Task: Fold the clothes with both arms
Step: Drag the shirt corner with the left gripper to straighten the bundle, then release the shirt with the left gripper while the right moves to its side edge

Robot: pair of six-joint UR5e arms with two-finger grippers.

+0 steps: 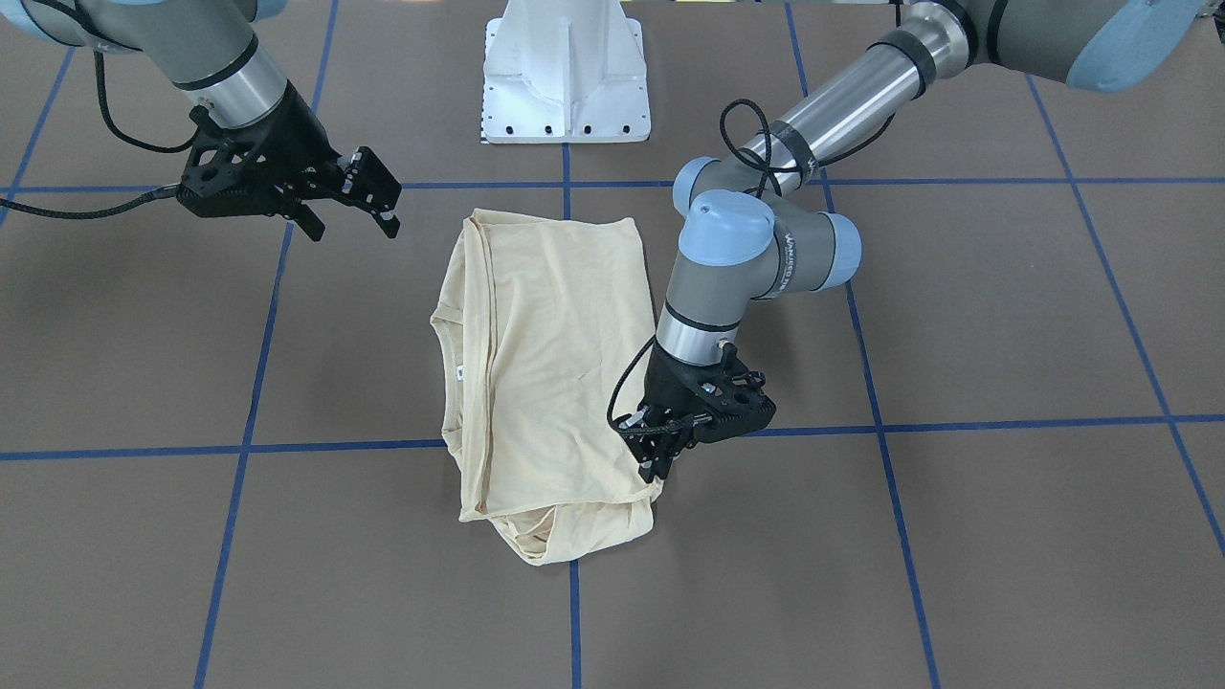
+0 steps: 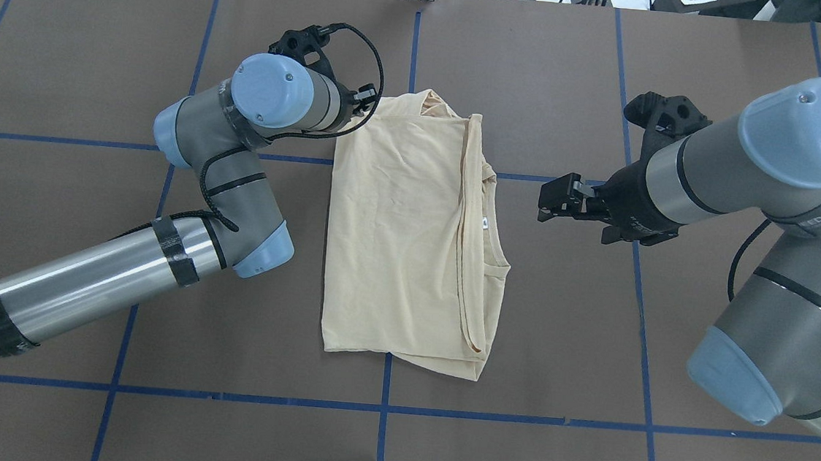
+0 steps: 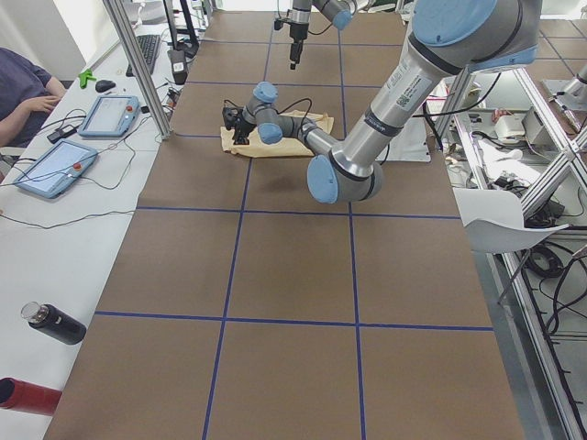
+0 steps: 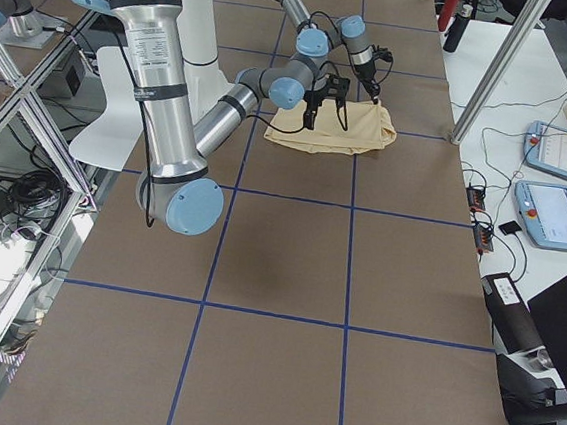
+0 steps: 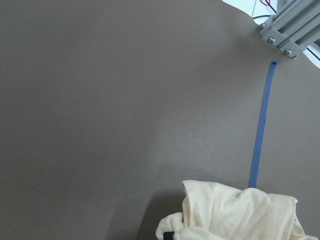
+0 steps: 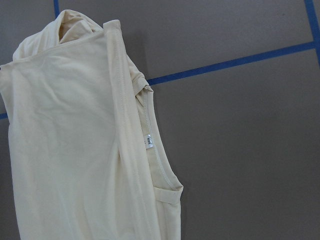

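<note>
T-shirt (image 2: 410,238) folded lengthwise, flat at table (image 2: 102,52) centre, neck label (image 2: 485,223) showing. Left hand (image 1: 659,465) clenched on T-shirt's far corner, cloth bunched. Right hand (image 1: 352,225) released, fingers spread, raised beside T-shirt, apart.

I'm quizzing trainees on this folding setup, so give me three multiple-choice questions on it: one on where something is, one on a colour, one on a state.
1. The neck label lies on which side of the shirt?
A robot's left
B robot's right
C hidden

2. The tape lines are:
A blue
B red
C white

3. The right gripper is:
A shut on the shirt
B out of view
C open, clear of the shirt

Answers:
1 B, the overhead view shows it at the right-hand edge.
2 A, every line is blue.
3 C, its fingers are spread, with a gap to the shirt.
</note>
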